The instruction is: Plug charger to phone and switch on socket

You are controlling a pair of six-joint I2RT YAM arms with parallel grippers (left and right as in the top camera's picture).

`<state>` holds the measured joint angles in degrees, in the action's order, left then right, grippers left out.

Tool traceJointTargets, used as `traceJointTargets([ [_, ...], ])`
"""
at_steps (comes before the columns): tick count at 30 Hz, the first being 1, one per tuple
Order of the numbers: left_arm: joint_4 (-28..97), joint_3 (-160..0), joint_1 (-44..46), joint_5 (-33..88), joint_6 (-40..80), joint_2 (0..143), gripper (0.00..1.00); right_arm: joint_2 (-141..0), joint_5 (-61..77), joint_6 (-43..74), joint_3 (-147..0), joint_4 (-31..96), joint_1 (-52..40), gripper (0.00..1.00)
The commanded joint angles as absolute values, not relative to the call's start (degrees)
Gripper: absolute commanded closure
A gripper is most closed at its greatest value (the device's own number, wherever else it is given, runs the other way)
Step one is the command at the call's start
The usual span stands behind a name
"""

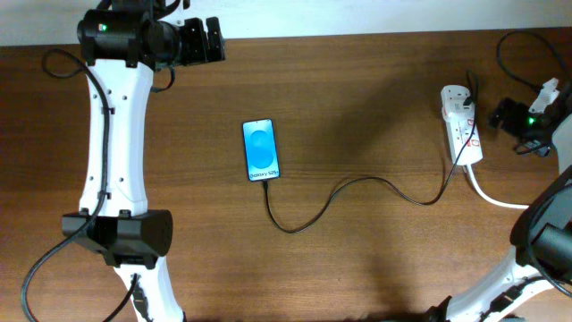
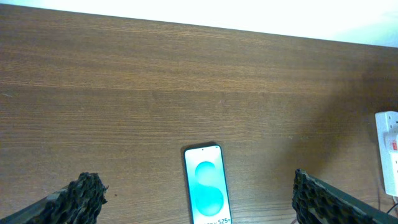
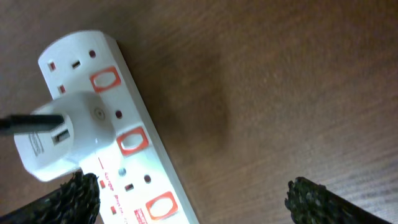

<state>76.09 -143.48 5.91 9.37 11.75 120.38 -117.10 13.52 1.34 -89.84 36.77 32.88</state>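
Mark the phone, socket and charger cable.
phone [image 1: 261,150]: overhead, middle of the blue screen.
socket [image 1: 468,143]: overhead, white body by the red switches.
charger [image 1: 371,179]: overhead, middle stretch of the black cable.

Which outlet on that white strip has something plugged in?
The socket's second outlet from the rounded end, under the white adapter; its neighbours show bare holes.

Glossy white plastic socket [image 3: 134,155], wood-grain table [image 3: 298,81]
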Motion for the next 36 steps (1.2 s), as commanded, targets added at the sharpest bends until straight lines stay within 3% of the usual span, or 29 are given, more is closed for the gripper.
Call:
traceJointTargets([
  [1, 75.99, -143.65, 5.89, 8.95, 11.68, 120.36, 0.01, -119.26, 9.32, 0.4, -90.21, 35.05, 31.53, 0.02],
  [13, 75.99, -143.65, 5.89, 8.95, 11.66, 120.36, 0.01, -124.16, 8.49, 11.25, -89.97, 31.59, 29.23, 0.02],
  [36, 75.99, -143.65, 5.89, 8.95, 11.68, 120.36, 0.01, -127.26, 11.57, 11.2, -88.38, 36.67, 27.7, 0.02],
])
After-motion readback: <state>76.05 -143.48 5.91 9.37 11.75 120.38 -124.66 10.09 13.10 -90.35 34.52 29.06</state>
